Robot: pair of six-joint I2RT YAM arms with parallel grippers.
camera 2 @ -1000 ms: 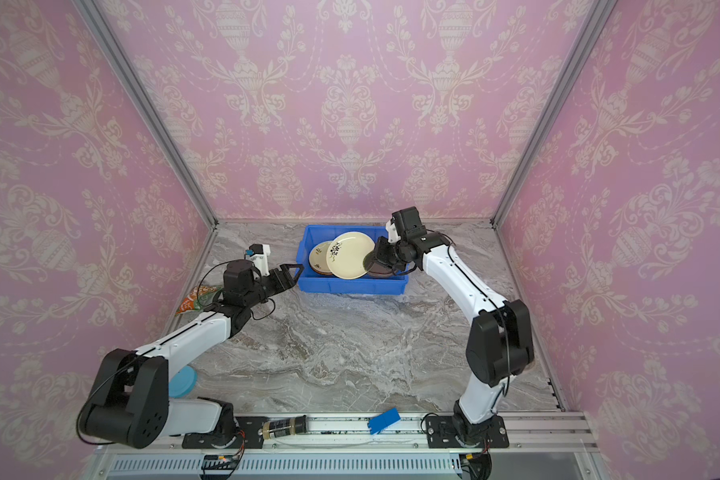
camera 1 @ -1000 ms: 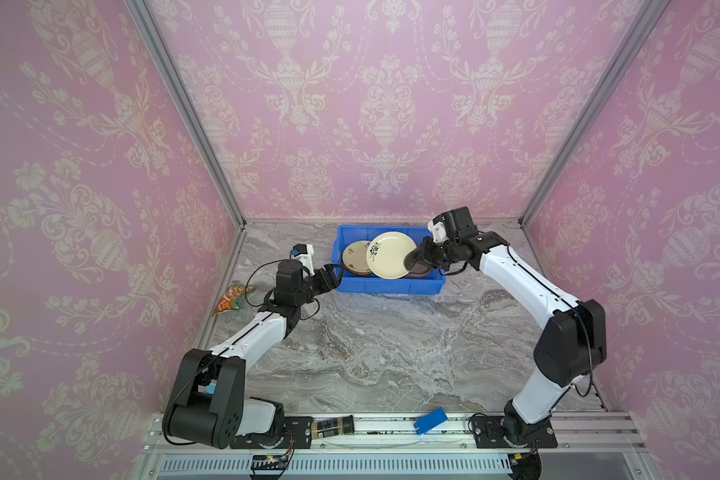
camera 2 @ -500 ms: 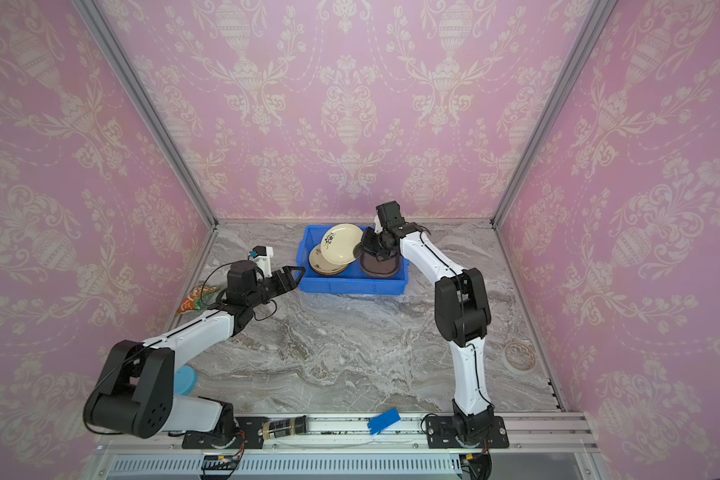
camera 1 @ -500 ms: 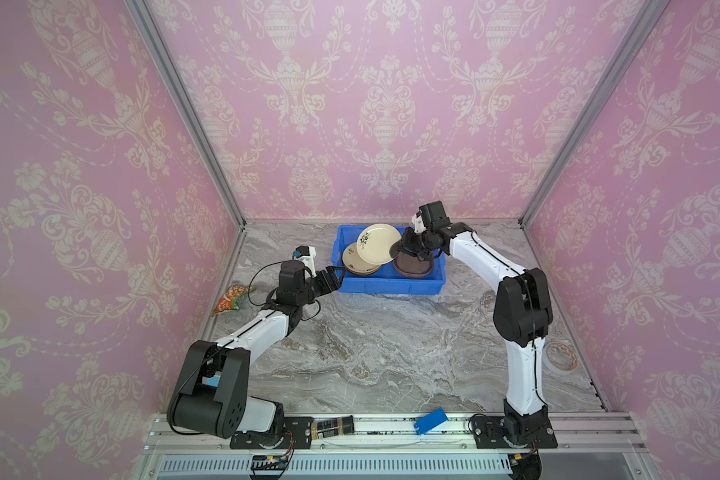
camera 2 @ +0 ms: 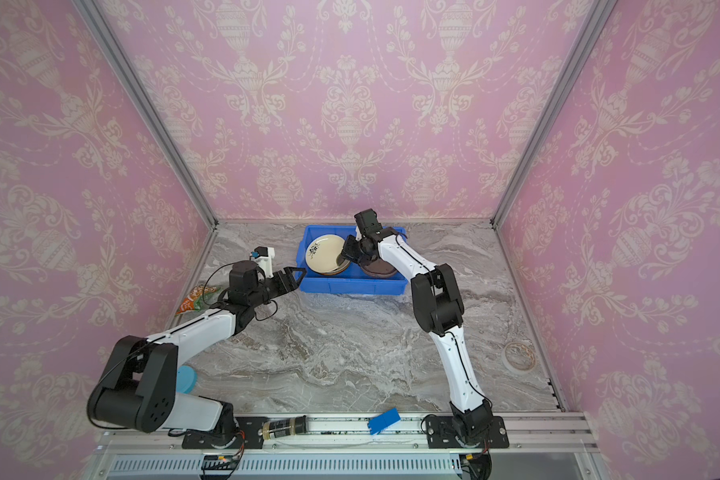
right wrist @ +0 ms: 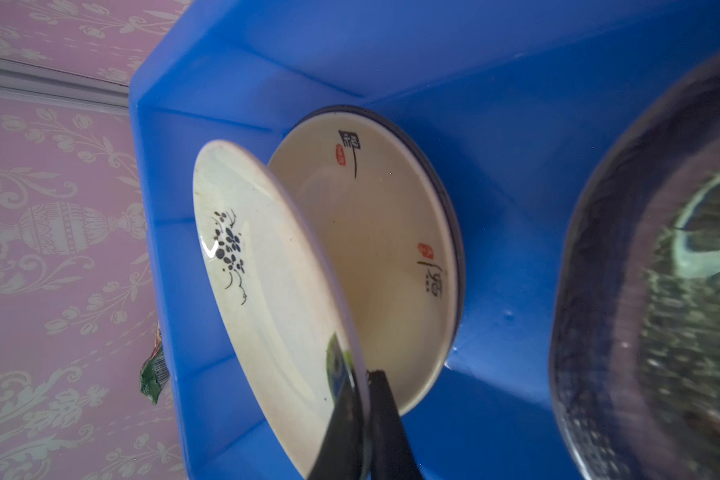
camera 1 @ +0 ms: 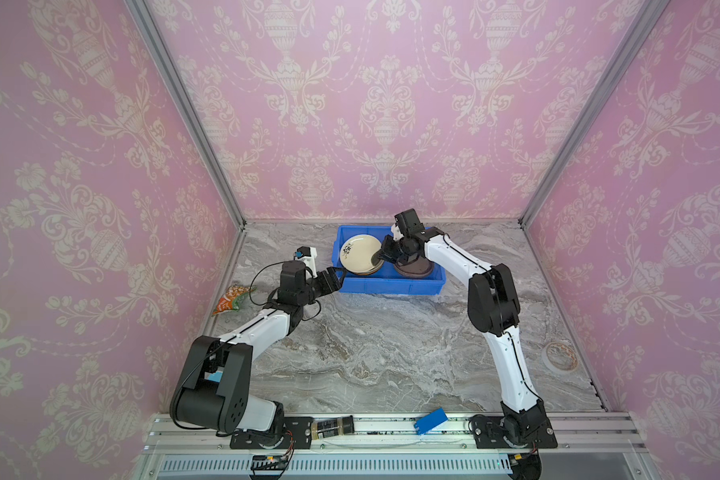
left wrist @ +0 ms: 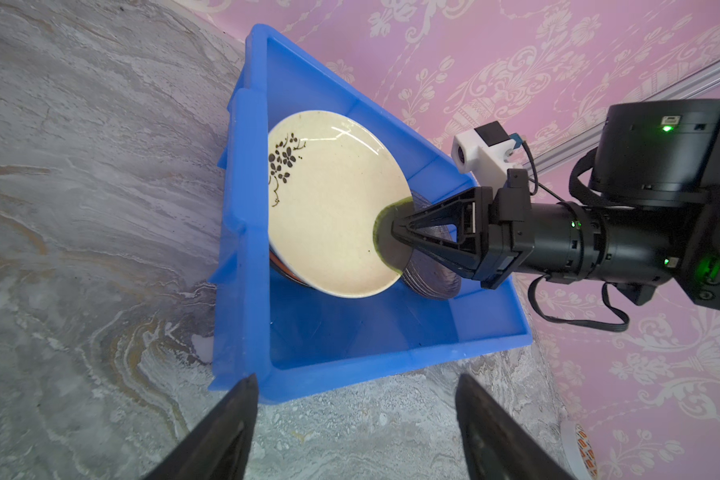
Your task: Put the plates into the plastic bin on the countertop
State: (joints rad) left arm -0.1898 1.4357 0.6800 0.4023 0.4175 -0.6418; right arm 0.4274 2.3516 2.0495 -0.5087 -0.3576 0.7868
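The blue plastic bin (camera 1: 391, 286) (camera 2: 350, 286) (left wrist: 350, 353) (right wrist: 495, 124) stands at the back of the marble countertop (camera 1: 371, 353). My right gripper (camera 1: 378, 259) (camera 2: 344, 258) (left wrist: 393, 228) (right wrist: 360, 370) is shut on the rim of a cream floral plate (camera 1: 358, 253) (camera 2: 323, 251) (left wrist: 329, 208) (right wrist: 258, 270). It holds that plate tilted over a stack in the bin's left half, topped by a cream plate with calligraphy (right wrist: 391, 249). Dark glass plates (camera 1: 414, 269) (right wrist: 661, 291) fill the right half. My left gripper (camera 1: 335, 276) (camera 2: 298, 276) (left wrist: 356, 380) is open and empty just outside the bin's front left corner.
An orange-green fan-shaped piece (camera 1: 233, 297) (camera 2: 194, 297) lies by the left wall. A ring of tape (camera 1: 560, 357) (camera 2: 520, 357) sits at the right edge. A small blue card (camera 1: 431, 419) and a bottle (camera 1: 333, 426) rest on the front rail.
My right gripper has carried the cream floral plate leftward and lower, over the left stack in the bin. The left arm has barely moved.
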